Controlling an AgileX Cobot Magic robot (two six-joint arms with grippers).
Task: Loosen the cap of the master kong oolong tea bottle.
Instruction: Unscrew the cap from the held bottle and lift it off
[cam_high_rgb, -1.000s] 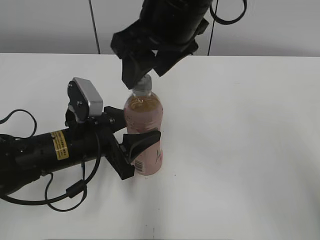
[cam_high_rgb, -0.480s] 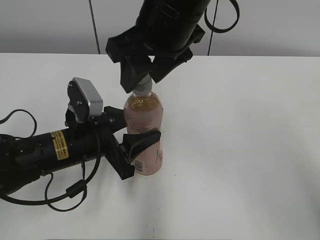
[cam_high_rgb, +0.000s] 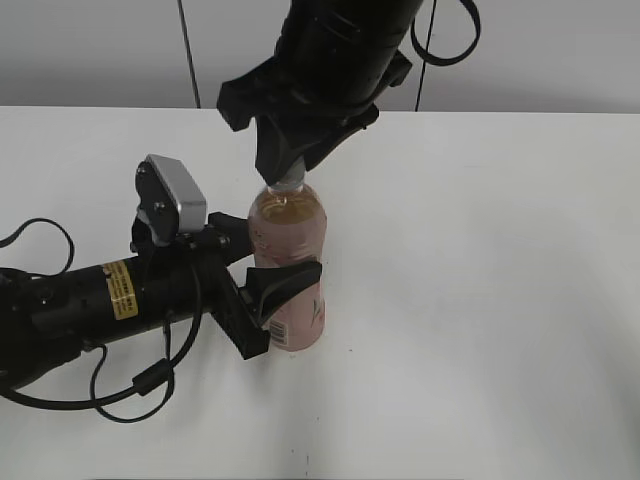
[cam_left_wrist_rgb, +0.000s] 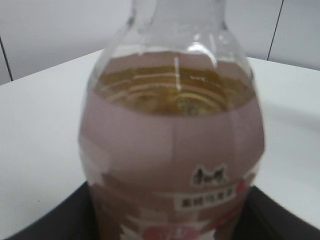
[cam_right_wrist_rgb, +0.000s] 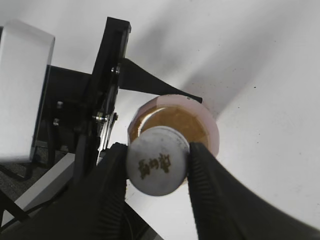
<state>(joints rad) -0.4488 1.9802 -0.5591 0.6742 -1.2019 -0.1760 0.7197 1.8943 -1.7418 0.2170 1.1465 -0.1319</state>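
The master kong oolong tea bottle (cam_high_rgb: 288, 250) stands upright on the white table, pale amber tea inside and a pink label. My left gripper (cam_high_rgb: 270, 295) is shut on its body from the left; the bottle fills the left wrist view (cam_left_wrist_rgb: 172, 150). My right gripper (cam_high_rgb: 288, 172) comes down from above and is shut on the cap. In the right wrist view the white round cap (cam_right_wrist_rgb: 157, 160) with a small dark mark on top sits between both fingers (cam_right_wrist_rgb: 157, 172), which touch its sides. In the exterior view the cap is partly hidden by the fingers.
The white table (cam_high_rgb: 500, 280) extends to the right and front of the bottle. The left arm with its grey wrist camera (cam_high_rgb: 175, 195) lies low across the left side. A grey wall stands behind the table.
My right gripper has turned about the bottle top and come a little lower over the cap. The bottle and the left arm have stayed in place.
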